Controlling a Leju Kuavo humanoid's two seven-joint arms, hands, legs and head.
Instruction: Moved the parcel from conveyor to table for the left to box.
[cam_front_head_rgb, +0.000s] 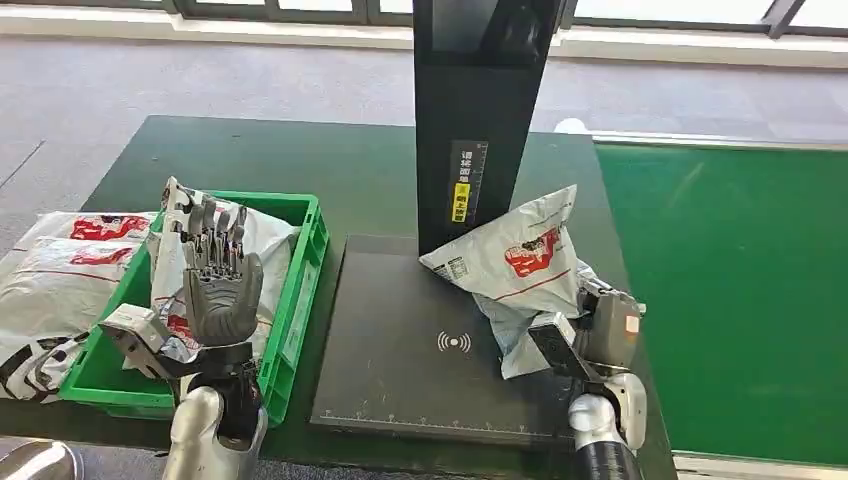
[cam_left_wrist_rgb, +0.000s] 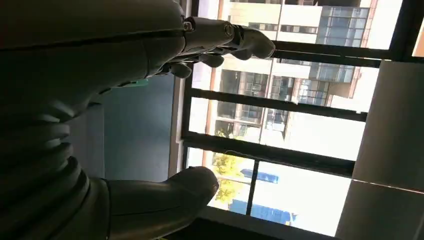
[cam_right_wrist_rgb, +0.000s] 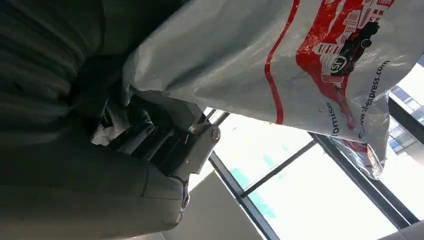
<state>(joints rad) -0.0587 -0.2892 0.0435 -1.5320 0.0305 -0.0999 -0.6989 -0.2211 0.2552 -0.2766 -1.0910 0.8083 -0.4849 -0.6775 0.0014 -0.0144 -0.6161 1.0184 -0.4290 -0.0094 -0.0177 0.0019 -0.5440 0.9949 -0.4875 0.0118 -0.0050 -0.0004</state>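
The right hand (cam_front_head_rgb: 590, 325) was seen at about five o'clock in the head view, closed on the lower edge of a white parcel (cam_front_head_rgb: 520, 262) with red print. Its fingers were largely hidden beneath the crumpled plastic, so how they wrapped the bag could not be made out. In the right wrist view the same parcel (cam_right_wrist_rgb: 280, 55) was pressed against the hand (cam_right_wrist_rgb: 150, 135), with black lettering legible across its skin and one corner cut off by the picture's edge.

The parcel was held above the black scanning plate (cam_front_head_rgb: 400, 340), tilted, with its upper corner raised toward the black upright column (cam_front_head_rgb: 480, 110) at twelve o'clock. Whether its underside touched the plate could not be told.

At about seven o'clock the left hand (cam_front_head_rgb: 218, 275) was raised, palm up and open, fingers spread and upright, with nothing held in it. In the left wrist view the left hand (cam_left_wrist_rgb: 100, 75) was seen with its fingers (cam_left_wrist_rgb: 235, 40) extended against bright windows.

Behind the left hand a green crate (cam_front_head_rgb: 300, 290) was set on the dark green table (cam_front_head_rgb: 330, 160), with another printed bag (cam_front_head_rgb: 255, 235) lying in it, partly hidden by the hand. Further bags (cam_front_head_rgb: 60, 270) were piled beside the crate at nine o'clock, cut off by the frame. The green conveyor belt (cam_front_head_rgb: 740, 290) was spread at three o'clock
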